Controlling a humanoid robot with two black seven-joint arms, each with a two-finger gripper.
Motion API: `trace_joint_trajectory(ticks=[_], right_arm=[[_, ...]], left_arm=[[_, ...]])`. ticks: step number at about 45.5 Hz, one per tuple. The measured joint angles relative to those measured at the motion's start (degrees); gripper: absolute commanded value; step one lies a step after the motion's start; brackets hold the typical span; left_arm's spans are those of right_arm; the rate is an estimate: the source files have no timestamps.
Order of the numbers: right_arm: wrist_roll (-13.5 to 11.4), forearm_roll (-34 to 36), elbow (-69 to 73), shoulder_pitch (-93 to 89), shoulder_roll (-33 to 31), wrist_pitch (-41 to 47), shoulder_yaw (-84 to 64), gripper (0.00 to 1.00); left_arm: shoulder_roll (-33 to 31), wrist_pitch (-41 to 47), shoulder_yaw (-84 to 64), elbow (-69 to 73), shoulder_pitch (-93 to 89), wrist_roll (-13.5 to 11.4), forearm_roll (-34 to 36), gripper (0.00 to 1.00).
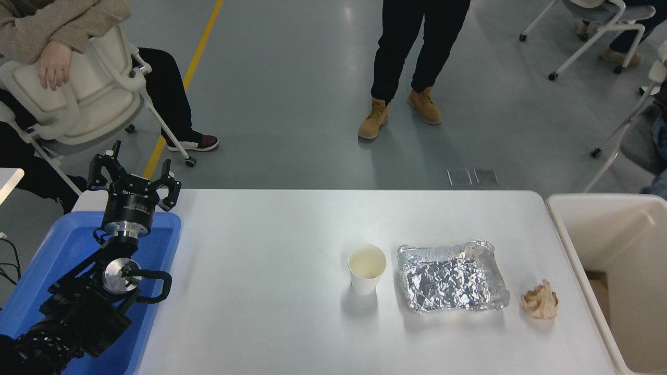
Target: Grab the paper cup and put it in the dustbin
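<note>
The white paper cup (367, 269) stands upright on the white table (271, 312), just left of the foil tray, its cream inside showing. The cream-beige dustbin (565, 229) stands off the table's right edge, open at the top. My left gripper (133, 167) is parked over the blue tray at the far left, fingers spread open and empty, far from the cup. My right arm and gripper are out of view.
A crumpled silver foil tray (451, 277) lies right of the cup, and a crumpled tan paper ball (540, 300) lies between it and the dustbin. A blue plastic tray (62, 250) sits under my left arm. People sit and stand beyond the table's far edge.
</note>
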Motion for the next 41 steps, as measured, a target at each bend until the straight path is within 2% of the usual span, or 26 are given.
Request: trace_joint_trajectory(ticks=[11,25,41], right_arm=[[0.01,-4.88,13.70,17.76,0.24,9.32,-8.53,1.00],[-0.10,-11.89,28.60,36.02,0.28,26.33,-13.51,1.00],[-0.14,-18.59,43.13,50.39,1.27,37.47,-15.75,1.00]], left_arm=[[0.00,0.00,0.00,-0.01,0.00,0.00,0.02,0.99],[0.00,0.00,0.00,-0.01,0.00,0.00,0.02,0.99],[-0.02,0.00,0.00,-0.01,0.00,0.00,0.02,0.99]])
